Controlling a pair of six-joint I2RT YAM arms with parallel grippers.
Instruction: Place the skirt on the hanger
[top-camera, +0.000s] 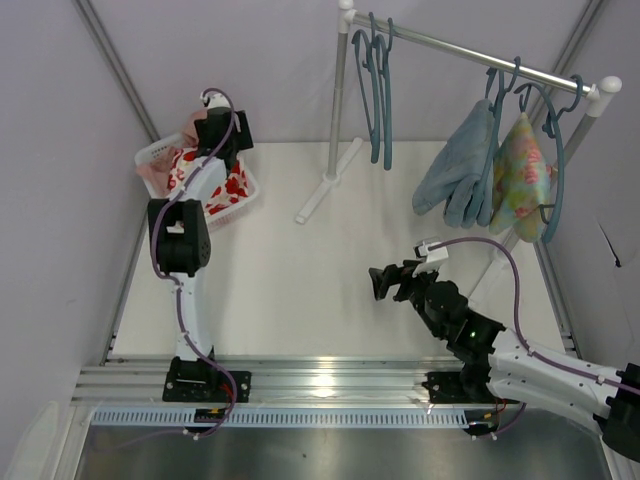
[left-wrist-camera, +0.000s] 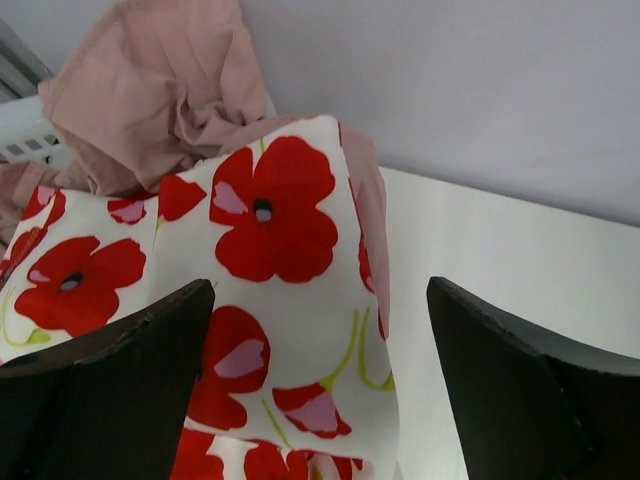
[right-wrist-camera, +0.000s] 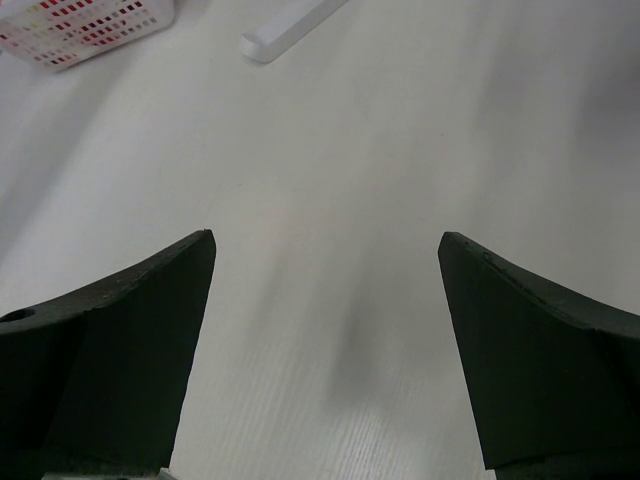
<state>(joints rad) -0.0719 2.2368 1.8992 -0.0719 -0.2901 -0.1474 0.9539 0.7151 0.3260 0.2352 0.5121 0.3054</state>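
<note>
Left gripper (left-wrist-camera: 320, 300): jaws spread wide, empty, poised over the basket (top-camera: 148, 157). In it lies the skirt (left-wrist-camera: 270, 220), heaped against a pink cloth (left-wrist-camera: 150, 90). Right gripper (right-wrist-camera: 325, 240): spread, empty, over the table (right-wrist-camera: 400, 150). Hanger (top-camera: 378, 90): on the rail (top-camera: 470, 50). Recommendation: pinch the skirt's raised fold only, clear of the pink cloth.

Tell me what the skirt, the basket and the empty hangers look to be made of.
The skirt looks like thin matte woven cloth, perhaps cotton: it drapes in soft folds and carries a printed pattern. The basket looks like white moulded plastic, going by its slotted walls. The hangers are probably smooth teal plastic, slim and evenly coloured, though coated wire cannot be ruled out.
</note>
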